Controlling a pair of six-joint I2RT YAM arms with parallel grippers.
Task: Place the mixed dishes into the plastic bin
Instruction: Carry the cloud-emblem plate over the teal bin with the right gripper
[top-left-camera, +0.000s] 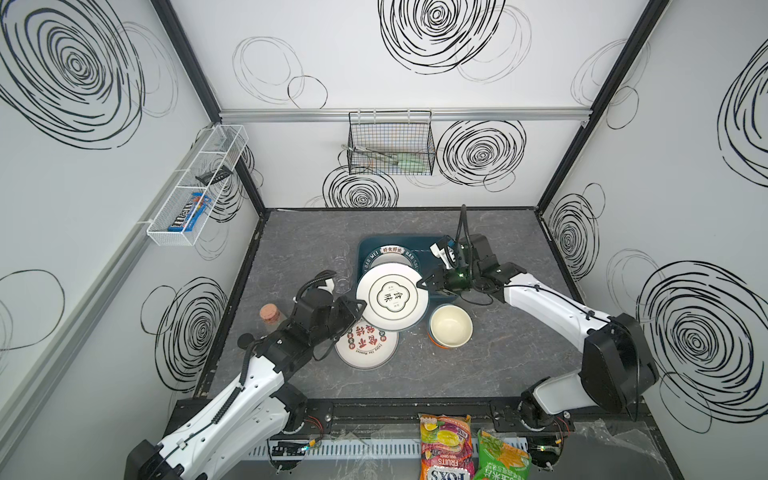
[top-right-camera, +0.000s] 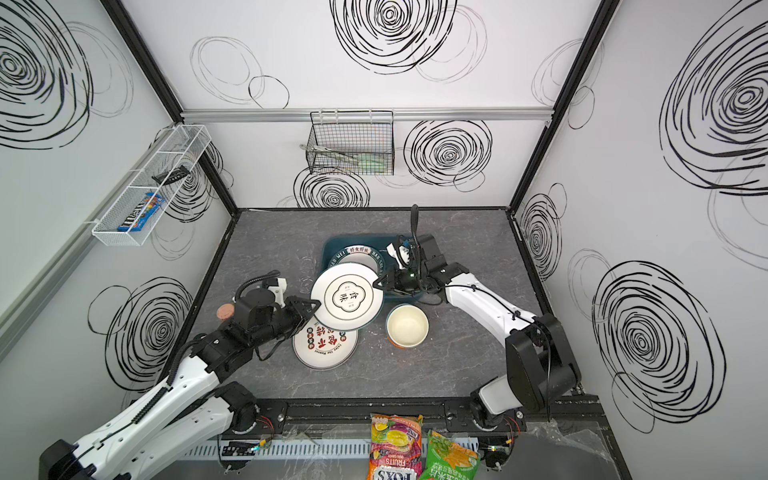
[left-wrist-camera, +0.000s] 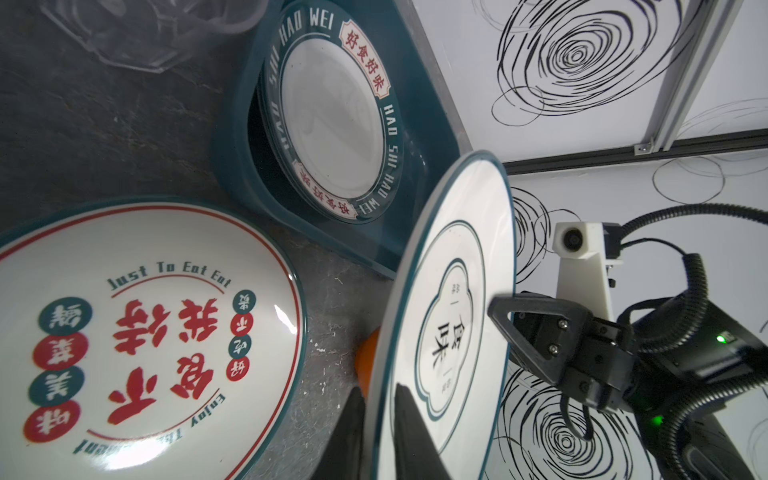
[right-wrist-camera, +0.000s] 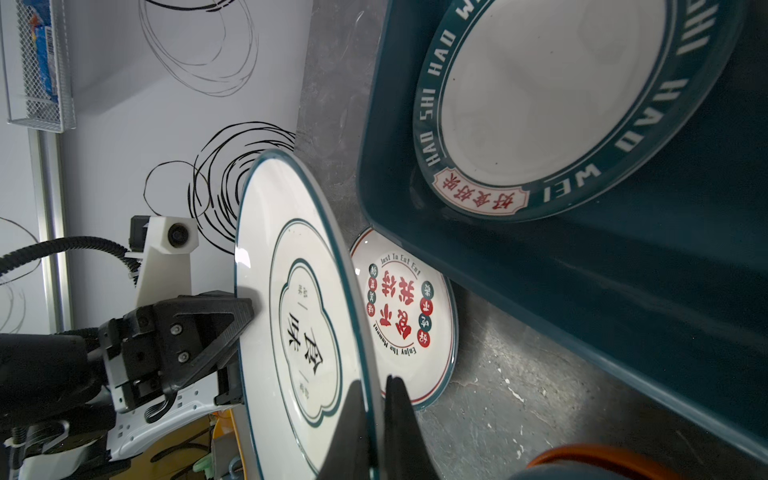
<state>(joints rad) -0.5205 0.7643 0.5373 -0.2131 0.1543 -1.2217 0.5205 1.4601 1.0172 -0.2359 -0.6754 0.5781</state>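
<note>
The two arms are holding one white plate (top-left-camera: 392, 297) up in the air between them. It is hanging over the near edge of the teal bin (top-left-camera: 363, 249) and partly over a red-lettered plate (top-left-camera: 368, 347) that is lying on the table (top-left-camera: 498, 365). The right gripper (top-left-camera: 420, 284) is clamping tight on the plate's right rim, with one finger on each face. The left gripper (top-left-camera: 360, 305) is straddling the opposite rim. I cannot tell from here whether it is pinching the edge or only sitting loosely around it.

To my eye a hand-over is taking place, with the plate going to the right arm for the drop into the bin. If so, the left jaws are going to need to come fully apart and back straight off the rim without nudging it. The right arm is then going to be carrying the plate by one edge alone, so it may sag or pivot. It is going to need a slow swing over the bin and a flat landing on the teal-rimmed plate (top-left-camera: 390, 251) already inside.

The red-lettered plate, the nested bowls (top-left-camera: 450, 326) and a clear glass (left-wrist-camera: 153, 33) are waiting on the table.
</note>
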